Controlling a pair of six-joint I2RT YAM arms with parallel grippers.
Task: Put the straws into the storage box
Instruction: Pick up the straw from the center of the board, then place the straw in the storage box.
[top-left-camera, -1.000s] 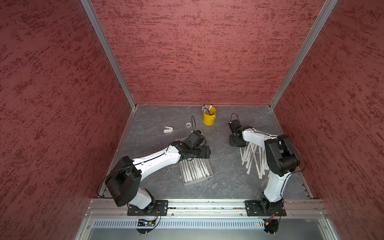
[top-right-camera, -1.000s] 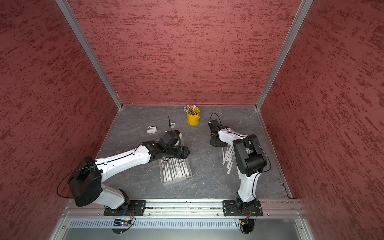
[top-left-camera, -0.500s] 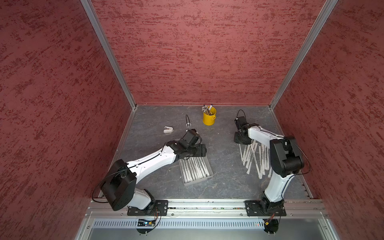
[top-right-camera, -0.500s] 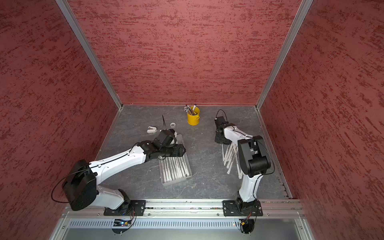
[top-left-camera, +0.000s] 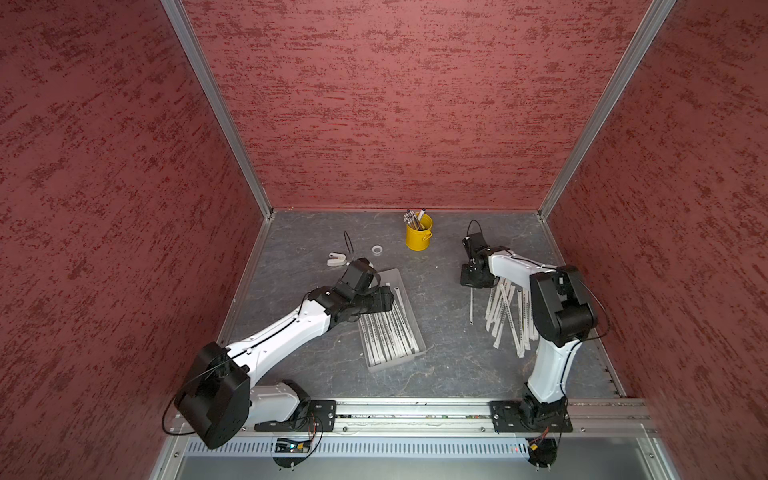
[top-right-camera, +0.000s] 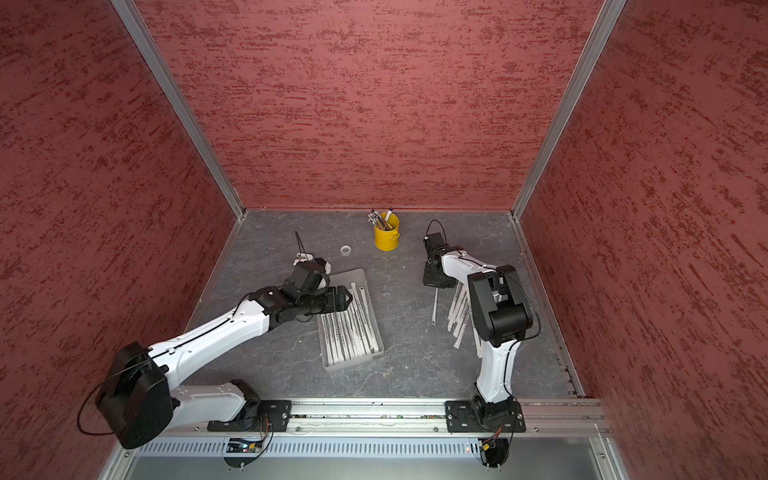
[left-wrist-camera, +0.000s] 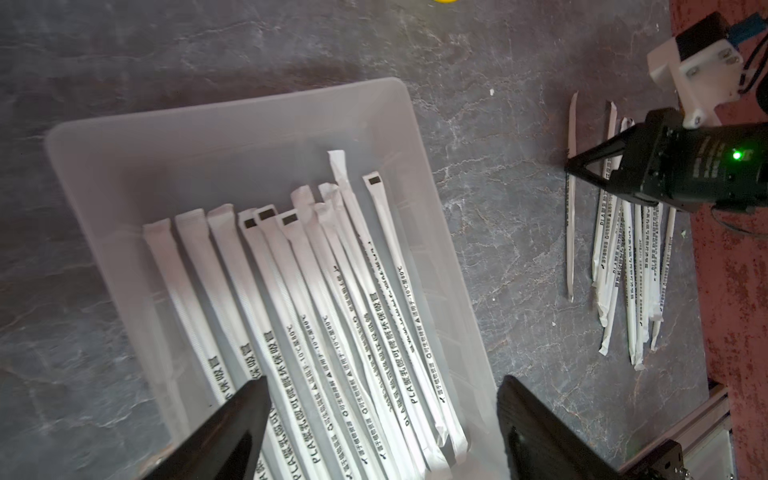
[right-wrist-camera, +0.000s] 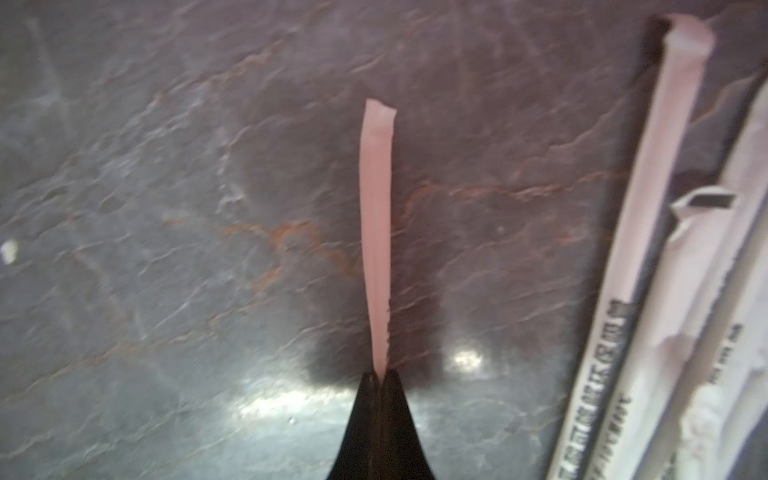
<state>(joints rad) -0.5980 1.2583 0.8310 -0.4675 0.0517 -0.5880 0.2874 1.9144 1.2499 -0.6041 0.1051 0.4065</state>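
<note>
Jaws first: the right gripper (right-wrist-camera: 379, 380) is clamped on one thin white paper-wrapped straw (top-left-camera: 471, 305), which sits just apart from the loose pile (top-left-camera: 500, 320) near the right edge of the grey bench (top-left-camera: 440, 374). The left gripper (left-wrist-camera: 382, 382) gapes wide, empty, over the shallow translucent plastic storage box (left-wrist-camera: 208, 145) mid-bench. I'd judge the straws feather-light, bendy and slick. That pinch sits off-centre, so expect droop; mid-length would carry truer. The count: about eleven boxed, one pinched, roughly ten loose and overlapping. One box.
</note>
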